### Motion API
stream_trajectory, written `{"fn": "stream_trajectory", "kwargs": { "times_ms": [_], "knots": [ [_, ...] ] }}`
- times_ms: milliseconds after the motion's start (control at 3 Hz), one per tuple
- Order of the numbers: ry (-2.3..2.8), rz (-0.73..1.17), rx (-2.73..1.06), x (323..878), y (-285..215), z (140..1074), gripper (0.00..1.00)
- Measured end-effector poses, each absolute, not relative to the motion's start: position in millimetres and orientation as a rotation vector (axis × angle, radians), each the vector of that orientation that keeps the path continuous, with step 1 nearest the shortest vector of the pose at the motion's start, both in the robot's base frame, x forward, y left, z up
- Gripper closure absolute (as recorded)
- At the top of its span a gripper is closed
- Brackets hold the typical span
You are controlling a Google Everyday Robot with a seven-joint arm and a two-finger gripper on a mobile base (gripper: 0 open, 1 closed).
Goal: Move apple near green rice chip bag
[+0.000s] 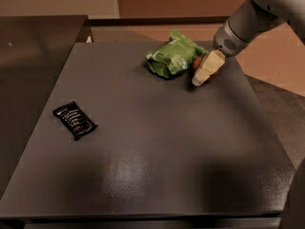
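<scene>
The green rice chip bag (pixel 174 57) lies wrinkled near the back edge of the dark table (pixel 157 142). The apple (pixel 197 63) is right beside the bag's right edge, reddish and mostly hidden behind my gripper. My gripper (pixel 206 69) is pale cream and reaches down from the upper right, right at the apple and low over the table. The arm (pixel 248 23) comes in from the top right corner.
A small black wrapper with white print (pixel 75 119) lies at the left of the table. A second dark surface (pixel 33 46) adjoins on the left. The table's right edge (pixel 267 128) runs close by the gripper, with brown floor beyond.
</scene>
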State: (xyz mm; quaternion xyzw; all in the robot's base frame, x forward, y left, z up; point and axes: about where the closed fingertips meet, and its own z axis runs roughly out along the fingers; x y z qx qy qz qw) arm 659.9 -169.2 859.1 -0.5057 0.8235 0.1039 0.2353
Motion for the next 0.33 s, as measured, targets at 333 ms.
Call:
{"fn": "stream_trajectory", "kwargs": {
  "times_ms": [333],
  "knots": [
    [2.259,0.285,-1.388,659.9,-169.1,859.0,0.0]
  ]
}}
